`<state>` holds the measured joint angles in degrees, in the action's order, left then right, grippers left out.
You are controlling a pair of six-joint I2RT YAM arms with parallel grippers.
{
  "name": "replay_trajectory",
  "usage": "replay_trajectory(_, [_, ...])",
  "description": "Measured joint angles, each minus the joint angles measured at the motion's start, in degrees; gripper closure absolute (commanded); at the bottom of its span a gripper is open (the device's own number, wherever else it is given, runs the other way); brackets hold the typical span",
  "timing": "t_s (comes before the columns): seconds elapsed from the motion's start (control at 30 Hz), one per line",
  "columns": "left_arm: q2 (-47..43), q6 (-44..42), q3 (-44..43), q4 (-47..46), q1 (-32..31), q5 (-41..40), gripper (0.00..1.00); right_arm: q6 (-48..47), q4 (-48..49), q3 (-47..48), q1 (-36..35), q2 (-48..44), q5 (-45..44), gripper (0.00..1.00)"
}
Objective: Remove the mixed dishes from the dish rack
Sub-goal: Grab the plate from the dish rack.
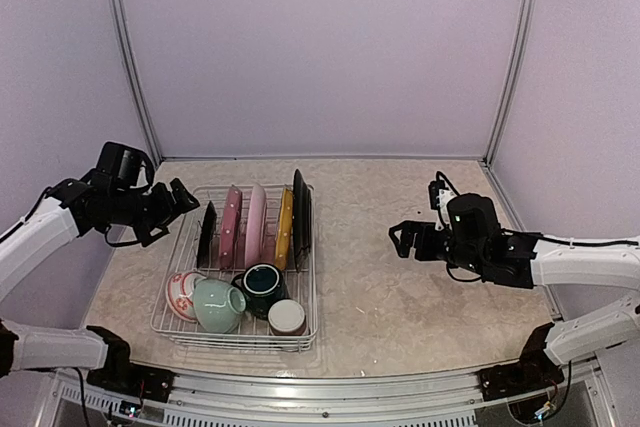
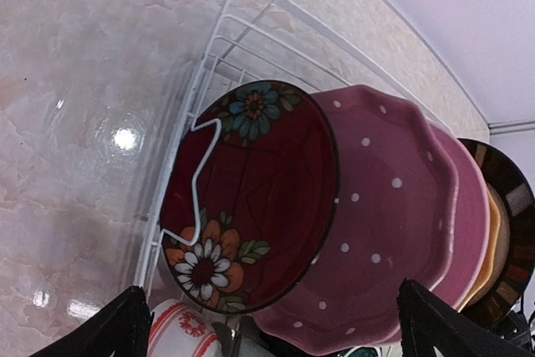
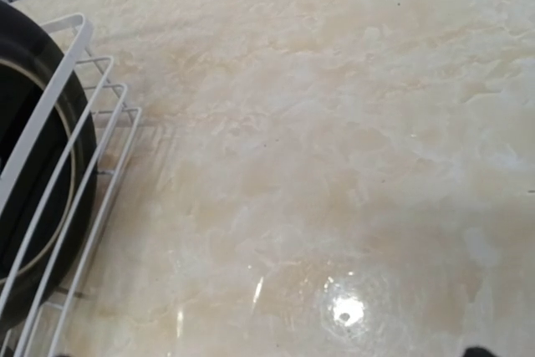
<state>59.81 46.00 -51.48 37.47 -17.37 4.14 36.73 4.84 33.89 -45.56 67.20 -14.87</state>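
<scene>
On the table [image 1: 400,297], left of centre, the dish rack [image 1: 236,341] stands full, with plates [image 1: 255,227] upright between dividers and cups [image 1: 262,287] tipped in front. Our left pincer [image 1: 178,209] hangs open beside the plates, we judge to grasp one. Our right pincer [image 1: 398,242], open, holds nothing.

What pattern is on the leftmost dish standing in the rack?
The bowl is dark red with painted flowers; clearest in the left wrist view.

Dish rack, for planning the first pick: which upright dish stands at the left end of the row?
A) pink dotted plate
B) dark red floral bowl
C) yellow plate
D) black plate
B: the dark red floral bowl stands leftmost in the row, with the pink dotted plate next to it on its right.
</scene>
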Motion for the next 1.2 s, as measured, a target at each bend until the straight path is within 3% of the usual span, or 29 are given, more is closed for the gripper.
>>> replay_trajectory(0.37, [4.0,-1.0,-17.8,5.9,-14.8,-6.3,0.01,-2.4,-2.2,2.1,0.0,0.2,0.1,0.01])
replay_trajectory(0.73, [15.7,3.9,-29.3,7.6,-33.9,-14.6,0.04,-2.8,-2.2,2.1,0.0,0.2,0.9,0.01])
replay_trajectory(1.2, [28.8,7.5,-36.3,6.3,-37.3,-17.2,0.20,-2.6,-2.3,2.1,0.0,0.4,1.1,0.01])
